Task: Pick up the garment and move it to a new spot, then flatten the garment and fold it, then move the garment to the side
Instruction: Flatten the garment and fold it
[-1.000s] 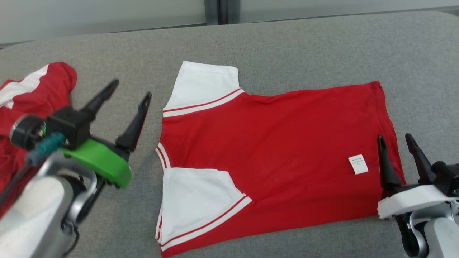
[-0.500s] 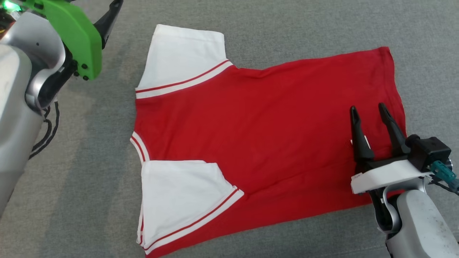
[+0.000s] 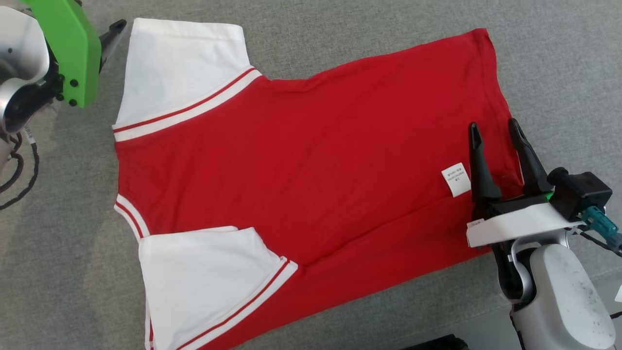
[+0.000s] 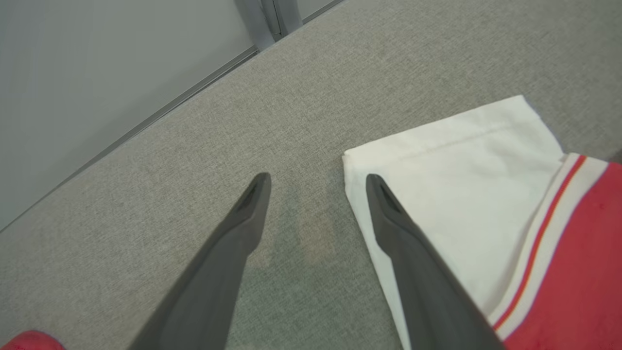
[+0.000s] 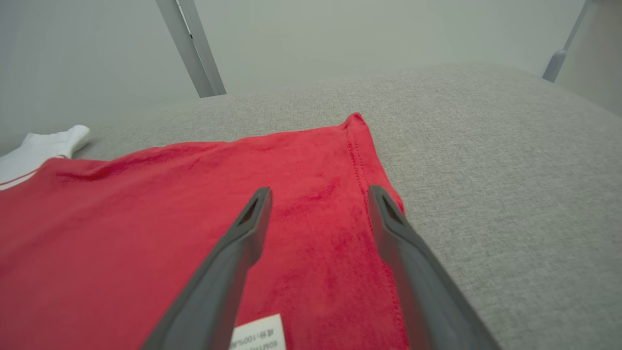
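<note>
Left wrist cam: my left gripper (image 4: 318,178) has its fingers spread wide w/ nothing between them, just the grey cushion (image 4: 369,58) below. The finger on the right of that view overlaps the edge of a white sleeve (image 4: 452,165) of the garment (image 4: 578,282); can't tell if it touches. Right wrist cam: my right gripper (image 5: 318,194) is spread too and grips nothing. It's poised over the red cloth just inside the stitched hem (image 5: 360,165), w/ a white label (image 5: 257,334) showing low between the fingers. Contact w/ the fabric: can't tell. Head cam: the garment lies flat on the cushion, neck end to the left, hem to the right, one white sleeve at far left and the other at near left. The right gripper sits at the right end by the hem, label just left of its fingers. At far left, one left fingertip pokes past the green mount (image 3: 73,53), just beside the far sleeve's corner.
</note>
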`<state>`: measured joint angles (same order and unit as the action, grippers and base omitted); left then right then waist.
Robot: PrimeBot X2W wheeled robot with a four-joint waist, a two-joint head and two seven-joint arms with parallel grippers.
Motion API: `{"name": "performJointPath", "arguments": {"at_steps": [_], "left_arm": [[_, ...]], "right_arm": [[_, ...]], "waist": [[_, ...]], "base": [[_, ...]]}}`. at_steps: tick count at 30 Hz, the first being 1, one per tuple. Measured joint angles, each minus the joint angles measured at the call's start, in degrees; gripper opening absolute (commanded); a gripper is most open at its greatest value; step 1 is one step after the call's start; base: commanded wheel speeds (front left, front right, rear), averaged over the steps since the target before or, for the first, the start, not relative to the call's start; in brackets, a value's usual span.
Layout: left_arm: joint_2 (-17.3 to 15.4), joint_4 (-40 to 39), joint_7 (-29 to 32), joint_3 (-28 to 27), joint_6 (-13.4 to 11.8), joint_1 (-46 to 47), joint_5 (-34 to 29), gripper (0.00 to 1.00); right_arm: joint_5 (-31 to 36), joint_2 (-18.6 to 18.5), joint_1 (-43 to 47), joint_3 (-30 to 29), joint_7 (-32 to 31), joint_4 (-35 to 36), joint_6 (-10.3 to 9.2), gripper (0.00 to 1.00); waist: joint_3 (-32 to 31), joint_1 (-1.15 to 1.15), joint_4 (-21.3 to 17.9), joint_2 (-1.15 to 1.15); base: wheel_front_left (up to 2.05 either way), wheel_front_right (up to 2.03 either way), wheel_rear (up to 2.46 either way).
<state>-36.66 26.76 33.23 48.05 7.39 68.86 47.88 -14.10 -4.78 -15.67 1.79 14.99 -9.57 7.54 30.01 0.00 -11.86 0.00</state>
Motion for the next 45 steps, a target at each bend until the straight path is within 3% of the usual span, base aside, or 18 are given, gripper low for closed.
{"name": "performJointPath", "arguments": {"at_steps": [25, 26, 27, 28, 29, 39, 45], "left_arm": [[-1.9, 3.2, -2.0, 7.3, 0.0, 4.7, 2.0, 1.00], [-1.9, 3.3, -2.1, 7.5, 0.0, 4.7, 2.0, 0.62], [-1.9, 3.3, -2.1, 7.7, 0.0, 4.8, 2.3, 0.45], [-1.9, 3.3, -2.1, 7.8, 0.0, 4.9, 2.6, 0.19], [-1.9, 3.3, -2.0, 8.0, 0.0, 4.9, 3.1, 0.00], [-2.0, 3.3, -5.8, 10.4, 0.0, 4.9, 5.2, 0.00], [-0.3, 3.5, -11.2, 11.7, 0.0, 2.0, 7.2, 0.00]], "right_arm": [[-0.4, 1.3, -1.0, -0.3, 0.0, 1.0, 0.00, 1.00], [-0.4, 1.3, -1.0, -0.4, 0.0, 1.0, 0.00, 1.00], [-0.4, 1.3, -1.0, -0.4, 0.0, 1.0, -0.01, 1.00], [-0.4, 1.3, -1.0, -0.4, 0.0, 1.0, 0.00, 1.00], [-0.4, 1.3, -1.0, -0.4, 0.0, 1.0, 0.00, 1.00], [0.1, 1.0, -1.0, -0.9, 0.0, 0.8, 0.00, 1.00], [0.6, -2.6, -3.4, 0.4, -1.1, -2.7, -0.01, 1.00]], "waist": [[4.2, 0.00, -3.3, 0.00], [4.3, 0.00, -3.4, 0.00], [4.3, 0.00, -3.5, 0.00], [4.4, 0.00, -3.6, 0.00], [4.4, 0.00, -3.6, 0.00], [2.9, 0.00, -3.5, 0.00], [-0.7, 0.00, -2.6, 0.00]], "base": [[0.00, 0.00, 0.00], [0.00, 0.00, 0.00], [0.00, 0.00, 0.00], [0.00, 0.00, 0.00], [0.00, 0.00, 0.00], [0.00, 0.00, 0.00], [0.00, 0.00, 0.00]]}}
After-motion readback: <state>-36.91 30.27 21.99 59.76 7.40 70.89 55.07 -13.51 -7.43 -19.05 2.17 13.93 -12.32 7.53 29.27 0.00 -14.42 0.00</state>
